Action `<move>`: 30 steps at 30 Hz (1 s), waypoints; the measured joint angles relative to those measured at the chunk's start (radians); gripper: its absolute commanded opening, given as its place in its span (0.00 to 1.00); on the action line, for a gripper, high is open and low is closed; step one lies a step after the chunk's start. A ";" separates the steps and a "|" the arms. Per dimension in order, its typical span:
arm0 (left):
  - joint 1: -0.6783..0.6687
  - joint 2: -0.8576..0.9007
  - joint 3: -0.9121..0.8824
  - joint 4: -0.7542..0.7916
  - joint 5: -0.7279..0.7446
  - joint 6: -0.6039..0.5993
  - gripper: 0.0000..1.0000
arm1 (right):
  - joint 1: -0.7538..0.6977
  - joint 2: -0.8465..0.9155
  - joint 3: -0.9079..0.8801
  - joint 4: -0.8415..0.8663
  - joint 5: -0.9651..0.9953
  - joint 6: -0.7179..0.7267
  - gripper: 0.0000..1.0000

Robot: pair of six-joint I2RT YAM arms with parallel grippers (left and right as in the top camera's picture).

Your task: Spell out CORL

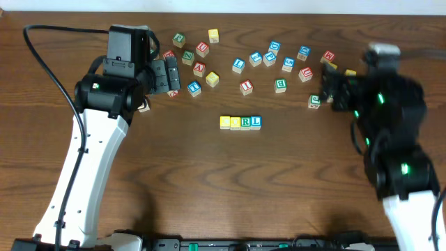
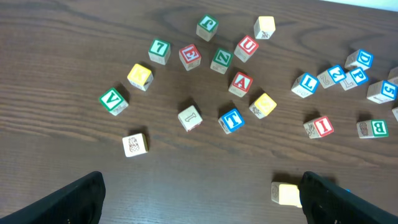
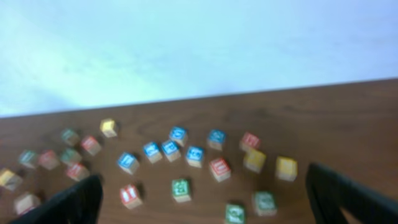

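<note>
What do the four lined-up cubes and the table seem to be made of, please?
The four lined-up cubes: probably wood, with painted tops, two yellow, one green and one blue with white letters; pale edges suggest bare timber. The table: wood or wood-look laminate, dark brown streaky grain, matte.

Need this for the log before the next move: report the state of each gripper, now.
Left gripper: open, holding nothing.
Right gripper: open, holding nothing.

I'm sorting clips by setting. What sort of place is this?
Likely a robotics lab or test bench: two robot arms over a wooden table, scattered alphabet cubes, a plain pale wall behind.
</note>
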 measured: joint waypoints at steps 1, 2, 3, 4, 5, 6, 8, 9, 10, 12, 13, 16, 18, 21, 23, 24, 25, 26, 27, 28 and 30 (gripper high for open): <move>0.000 0.000 0.000 0.000 0.000 0.000 0.98 | -0.016 -0.048 -0.064 0.053 -0.002 -0.004 0.99; 0.000 0.000 0.000 0.000 0.000 0.000 0.98 | -0.029 -0.092 -0.122 0.101 -0.005 -0.006 0.99; 0.000 0.000 0.000 0.000 0.000 0.000 0.98 | -0.042 -0.140 -0.188 0.157 -0.009 -0.009 0.99; 0.000 0.000 0.000 0.000 0.000 0.000 0.98 | -0.058 -0.209 -0.278 0.225 -0.013 -0.011 0.99; 0.000 0.000 0.000 0.000 0.000 0.000 0.98 | -0.063 -0.235 -0.307 0.240 -0.014 -0.012 0.99; 0.000 0.000 0.000 0.000 0.000 0.000 0.98 | -0.069 -0.288 -0.370 0.287 -0.017 -0.013 0.99; 0.000 0.000 0.000 -0.001 0.000 0.000 0.98 | -0.078 -0.389 -0.481 0.365 -0.018 -0.013 0.99; 0.000 0.000 0.000 0.000 0.000 0.000 0.98 | -0.080 -0.435 -0.530 0.394 -0.017 -0.013 0.99; 0.000 0.000 0.000 0.000 0.000 0.000 0.98 | -0.082 -0.480 -0.575 0.419 -0.017 -0.013 0.99; 0.000 0.000 0.000 0.000 0.000 0.000 0.98 | -0.084 -0.560 -0.660 0.468 -0.016 -0.013 0.99; 0.000 0.000 0.000 0.000 0.000 0.000 0.98 | -0.084 -0.607 -0.711 0.490 -0.017 -0.013 0.99; 0.000 0.000 0.000 0.000 0.000 0.000 0.98 | -0.084 -0.702 -0.821 0.516 -0.016 -0.012 0.99; 0.000 0.000 0.000 0.000 0.000 0.000 0.98 | -0.084 -0.755 -0.872 0.520 -0.017 -0.011 0.99; 0.000 0.000 0.000 0.000 0.000 0.000 0.98 | -0.084 -0.830 -0.928 0.518 -0.017 -0.011 0.99; 0.000 0.000 0.000 0.000 0.000 0.000 0.98 | -0.084 -0.871 -0.941 0.505 -0.016 -0.010 0.99; 0.000 0.000 0.000 0.000 0.000 0.000 0.98 | -0.084 -0.889 -0.945 0.498 -0.017 -0.010 0.99; 0.000 0.000 0.000 0.000 0.000 0.000 0.98 | -0.084 -0.906 -0.948 0.489 -0.017 -0.010 0.99; 0.000 0.000 0.000 0.000 0.000 0.000 0.98 | -0.084 -0.925 -0.953 0.476 -0.017 -0.010 0.99; 0.000 0.000 0.000 0.000 0.000 0.000 0.98 | -0.084 -0.943 -0.956 0.448 -0.018 -0.009 0.99; 0.000 0.000 0.000 0.000 0.000 0.000 0.98 | -0.084 -0.953 -0.961 0.426 -0.021 -0.009 0.99; 0.000 0.000 0.000 0.000 0.000 0.000 0.98 | -0.084 -0.957 -0.967 0.387 -0.026 -0.008 0.99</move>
